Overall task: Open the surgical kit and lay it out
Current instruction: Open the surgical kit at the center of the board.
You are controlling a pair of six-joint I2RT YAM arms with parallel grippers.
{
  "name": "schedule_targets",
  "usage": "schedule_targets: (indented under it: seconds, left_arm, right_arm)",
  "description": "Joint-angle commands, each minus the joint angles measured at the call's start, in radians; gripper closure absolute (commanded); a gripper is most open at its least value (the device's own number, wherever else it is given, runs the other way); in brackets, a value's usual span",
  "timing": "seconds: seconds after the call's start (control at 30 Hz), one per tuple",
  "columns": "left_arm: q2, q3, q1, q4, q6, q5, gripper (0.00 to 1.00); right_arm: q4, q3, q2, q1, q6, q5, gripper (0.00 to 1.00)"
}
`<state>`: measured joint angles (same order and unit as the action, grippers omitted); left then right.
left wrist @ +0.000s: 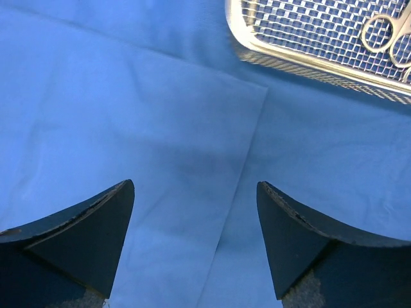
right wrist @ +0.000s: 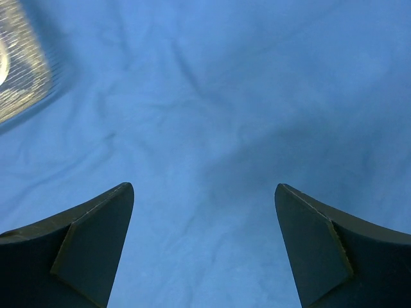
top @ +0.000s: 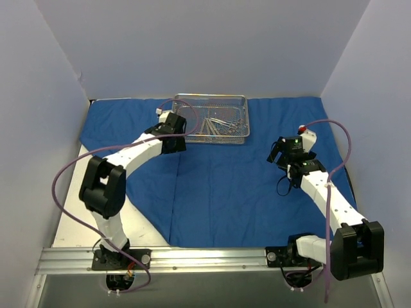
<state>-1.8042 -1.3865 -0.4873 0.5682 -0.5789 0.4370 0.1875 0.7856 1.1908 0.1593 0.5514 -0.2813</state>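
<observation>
The mesh tray [top: 212, 119] of scissor tools [top: 221, 125] sits on the blue cloth [top: 212, 192], with the left fingers [left wrist: 96, 224] and right fingers [right wrist: 90, 231] near it, spread wide and holding nothing.

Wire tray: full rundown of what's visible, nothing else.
The tray is a shallow rectangle of shiny silver wire mesh with a rounded rim, lying flat on the far part of the blue cloth. Steel ring-handled instruments lie clustered in its right half; the left half is bare. The left gripper, open, hangs over the cloth near the tray's left end, not touching it.
</observation>
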Motion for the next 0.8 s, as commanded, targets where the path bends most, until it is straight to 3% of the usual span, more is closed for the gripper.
schedule_targets:
  seconds: [0.0, 0.37, 0.77]
  left_arm:
    - [-0.066, -0.062, -0.022, -0.103, 0.083, 0.074, 0.15]
    - [-0.236, -0.175, -0.048, -0.143, 0.131, 0.112, 0.32]
    - [-0.300, -0.137, -0.059, -0.165, 0.110, 0.100, 0.38]
  right_arm:
    - [-0.071, -0.031, -0.034, 0.013, -0.059, 0.090, 0.13]
    - [-0.079, -0.054, -0.056, 0.022, -0.081, 0.119, 0.12]
    - [-0.082, -0.065, -0.043, 0.023, -0.084, 0.122, 0.12]
